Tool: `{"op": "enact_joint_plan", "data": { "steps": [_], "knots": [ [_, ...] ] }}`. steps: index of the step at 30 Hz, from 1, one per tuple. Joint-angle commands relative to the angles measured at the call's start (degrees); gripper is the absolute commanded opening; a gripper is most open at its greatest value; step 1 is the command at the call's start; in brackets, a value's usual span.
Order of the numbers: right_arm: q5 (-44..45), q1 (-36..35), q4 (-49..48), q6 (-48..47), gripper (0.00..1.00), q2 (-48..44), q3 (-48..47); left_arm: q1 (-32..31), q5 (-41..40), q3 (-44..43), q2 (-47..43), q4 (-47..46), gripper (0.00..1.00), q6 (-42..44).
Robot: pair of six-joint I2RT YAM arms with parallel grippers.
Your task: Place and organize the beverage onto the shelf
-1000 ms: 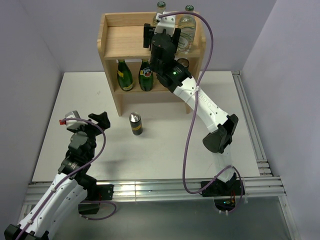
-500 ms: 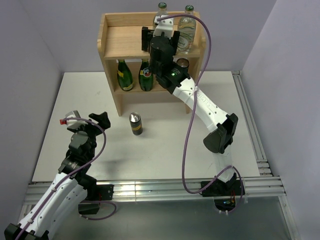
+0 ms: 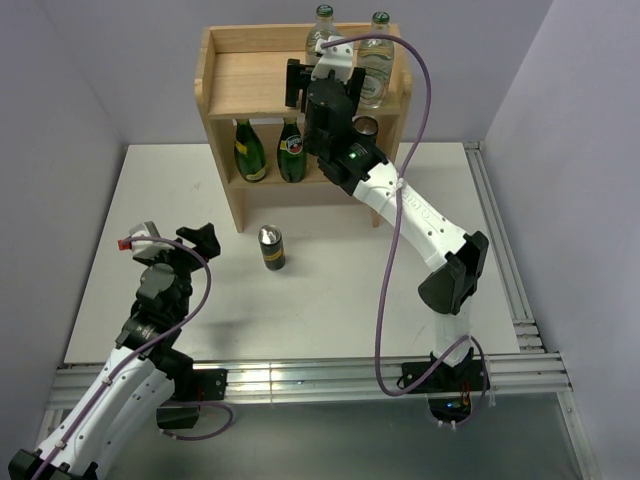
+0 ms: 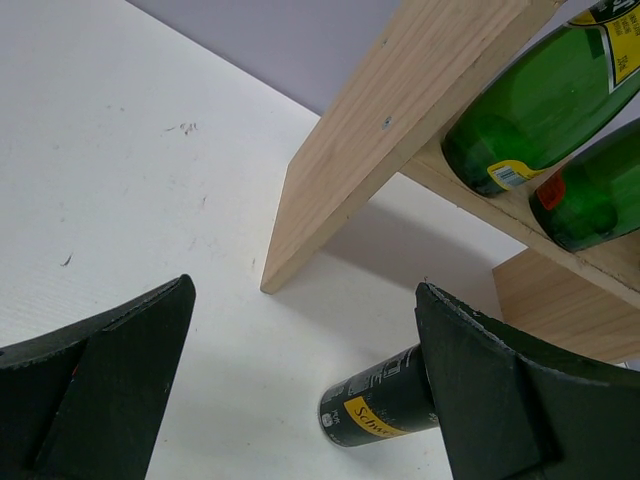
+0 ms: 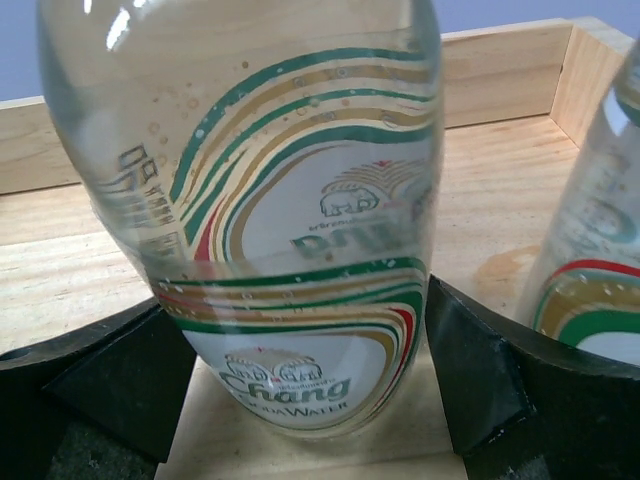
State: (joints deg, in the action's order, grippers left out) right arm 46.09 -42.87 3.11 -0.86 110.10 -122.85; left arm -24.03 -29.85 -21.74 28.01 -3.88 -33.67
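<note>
The light wood shelf [image 3: 250,80] stands at the back of the table. Two clear glass bottles with green caps stand on its top board at the right. My right gripper [image 3: 322,72] is shut on the left one [image 3: 321,30], which rests upright on the board [image 5: 300,250]; the other [image 3: 376,50] is just to its right [image 5: 600,250]. Two dark green bottles [image 3: 249,150] [image 3: 292,152] and one dark can [image 3: 364,126] stand on the lower tier. The second dark can [image 3: 271,248] stands on the table. My left gripper [image 3: 170,238] is open, left of it [image 4: 385,405].
The shelf's left side panel [image 4: 400,130] reaches the table just behind the loose can. The top board has a raised rim [image 5: 520,60]. Aluminium rails [image 3: 500,250] run along the right and near edges of the white table [image 3: 170,180]. Purple walls close the back.
The right arm's elbow has swung to the right while its gripper stays round the clear bottle on the top board. The left arm and the cans have not moved.
</note>
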Motion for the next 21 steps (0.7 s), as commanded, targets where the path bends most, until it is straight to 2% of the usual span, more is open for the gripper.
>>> {"op": "enact_joint_plan", "data": {
  "steps": [1,12,21],
  "knots": [
    [2.69,-0.02,0.05,2.53,0.94,-3.05,1.21,-0.14,-0.3,0.2,-0.85,-1.31,0.99,0.62],
    [3.75,-1.34,-0.39,2.27,0.94,-3.67,3.58,-0.14,-0.21,0.2,-0.94,-1.31,0.99,0.54],
    [4.98,-3.09,-2.32,2.01,0.94,-7.62,8.94,-0.14,-0.04,0.2,-0.68,-1.75,0.99,0.54]
  ]
}}
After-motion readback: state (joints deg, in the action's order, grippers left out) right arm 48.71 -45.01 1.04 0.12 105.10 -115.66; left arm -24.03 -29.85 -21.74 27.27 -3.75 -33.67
